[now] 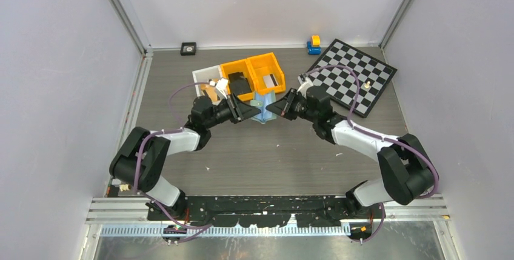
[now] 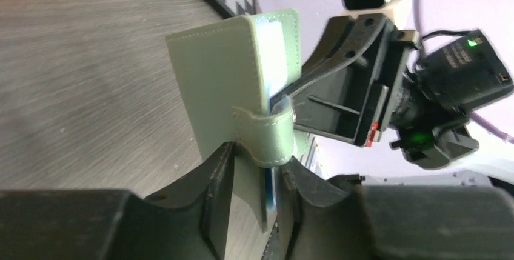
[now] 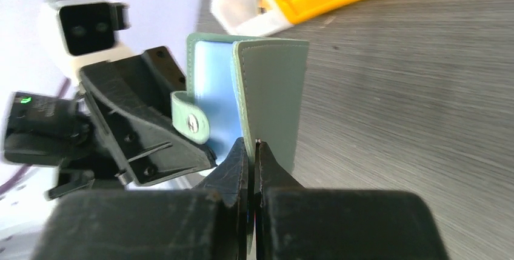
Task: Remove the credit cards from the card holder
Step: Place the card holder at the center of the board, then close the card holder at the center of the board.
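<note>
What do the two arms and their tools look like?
The left arm and the right arm have black joints, white covers and a thin purple cable each. The left tool and the right tool each have two black wedge-shaped fingers. A white camera box sits at the left wrist.

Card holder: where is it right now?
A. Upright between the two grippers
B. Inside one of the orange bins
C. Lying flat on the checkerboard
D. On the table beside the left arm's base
A: the card holder stands upright between the arms. The right gripper is pinched on one cover, and the left gripper has a finger on either side of its other end.
</note>
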